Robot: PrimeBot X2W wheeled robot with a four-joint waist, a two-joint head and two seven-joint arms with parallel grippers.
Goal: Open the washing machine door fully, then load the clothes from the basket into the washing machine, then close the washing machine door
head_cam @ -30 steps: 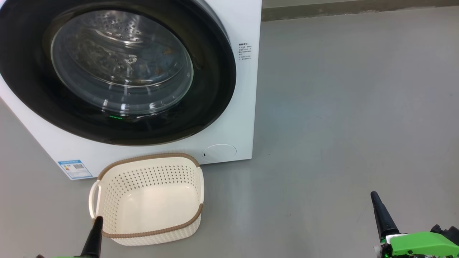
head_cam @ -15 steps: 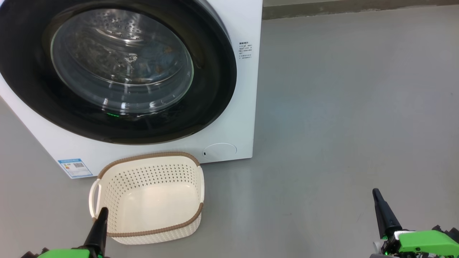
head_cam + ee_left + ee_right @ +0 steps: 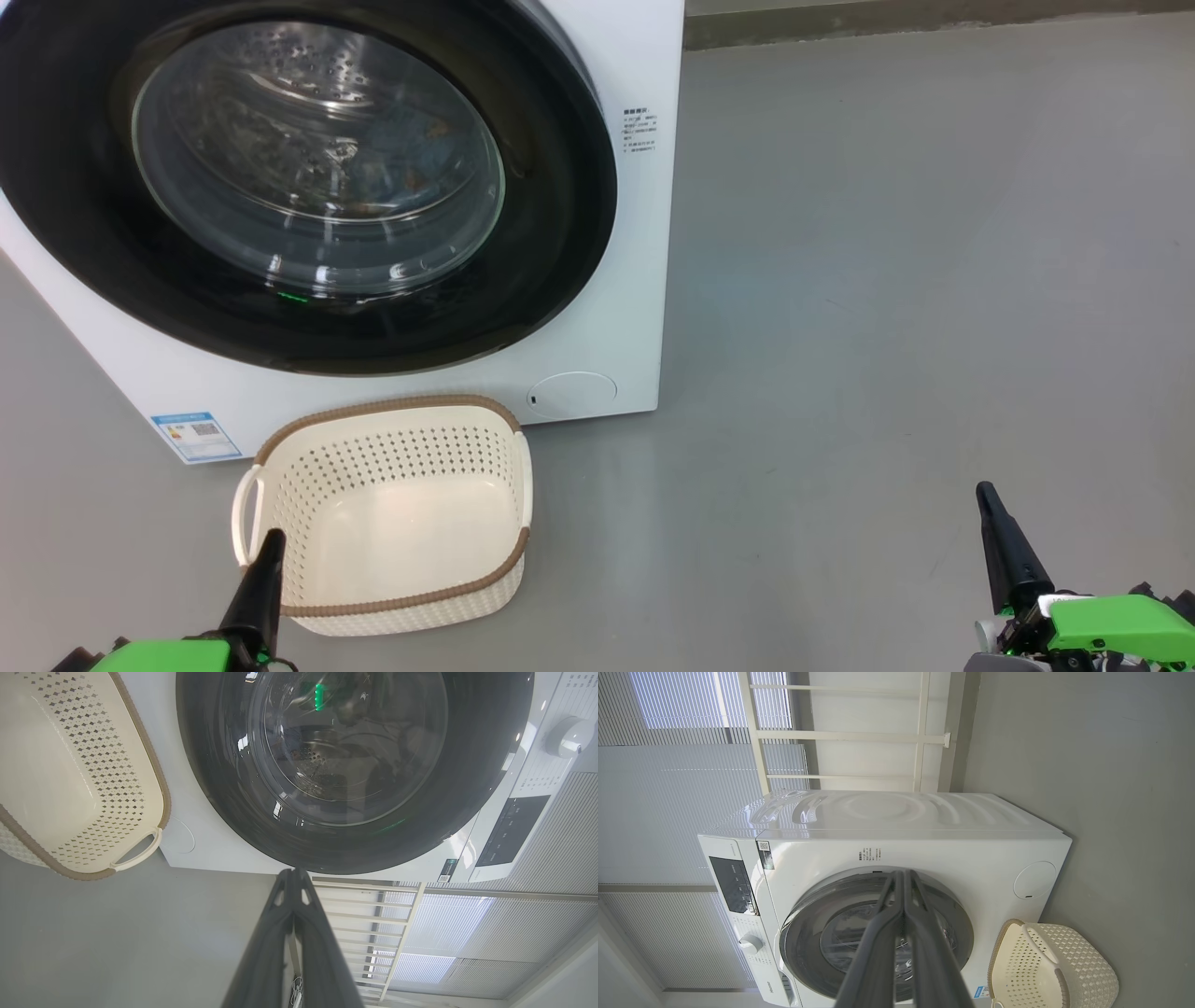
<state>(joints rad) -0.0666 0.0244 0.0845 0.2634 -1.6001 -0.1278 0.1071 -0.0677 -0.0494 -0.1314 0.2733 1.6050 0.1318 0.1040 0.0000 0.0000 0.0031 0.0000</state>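
Head view looks down, close — wrist views rolled sideways; all share door [image 3: 93, 233], basket [image 3: 392, 408].

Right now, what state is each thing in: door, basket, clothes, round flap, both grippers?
washing machine door: shut flush against the machine's front.
basket: upright on the floor, empty.
clothes: blue fabric visible through the glass, inside the drum.
round flap: closed.
left gripper: shut, holding nothing.
right gripper: shut, holding nothing.

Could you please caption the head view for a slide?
Closed washing machine door behind the empty basket on a grey floor; left tool and right tool shut, low in frame.
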